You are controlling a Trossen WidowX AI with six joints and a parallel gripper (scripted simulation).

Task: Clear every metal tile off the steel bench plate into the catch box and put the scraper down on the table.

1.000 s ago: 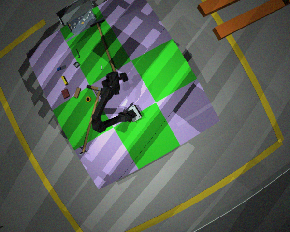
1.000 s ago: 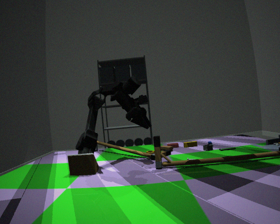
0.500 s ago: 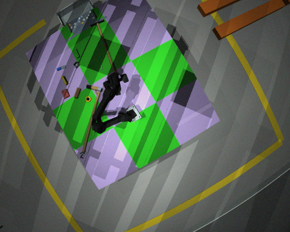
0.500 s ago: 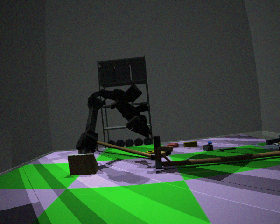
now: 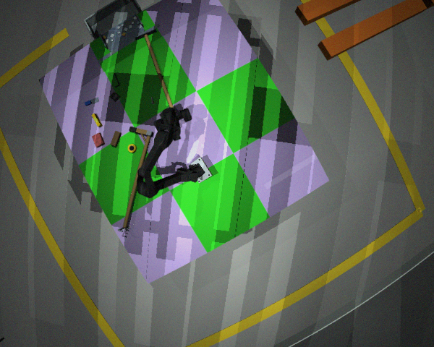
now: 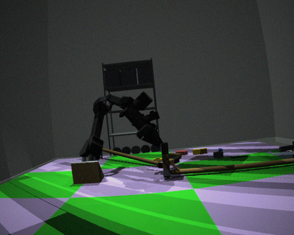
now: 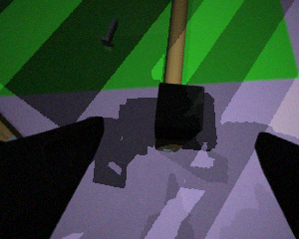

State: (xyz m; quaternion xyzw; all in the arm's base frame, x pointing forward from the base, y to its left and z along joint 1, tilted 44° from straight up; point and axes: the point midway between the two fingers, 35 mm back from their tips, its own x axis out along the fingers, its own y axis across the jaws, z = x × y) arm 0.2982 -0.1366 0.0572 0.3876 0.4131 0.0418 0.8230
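Note:
The long scraper (image 5: 159, 74) (image 6: 243, 166) (image 7: 175, 45) lies on the table, its wide dark blade (image 5: 146, 34) at the near side of the steel plate (image 5: 114, 47). Several small pale and orange metal tiles lie scattered on the plate. The dark catch box (image 5: 90, 28) stands at its far end. The scraper's near end has an upright black grip block (image 6: 165, 160) (image 7: 179, 112). My gripper (image 6: 161, 142) (image 7: 177, 131) is open and empty, its fingertips close to the top of this block, one to each side in the wrist view. The arm hides the block in the top view.
A rake (image 5: 132, 197) lies left of the arm, partly under it. A hammer (image 5: 142, 131), yellow ring (image 5: 132, 148), brown block (image 5: 115, 139), red block (image 5: 98, 139) and yellow piece (image 5: 97, 119) lie nearby. A screw (image 5: 152, 100) (image 7: 110, 32) lies left of the scraper's handle.

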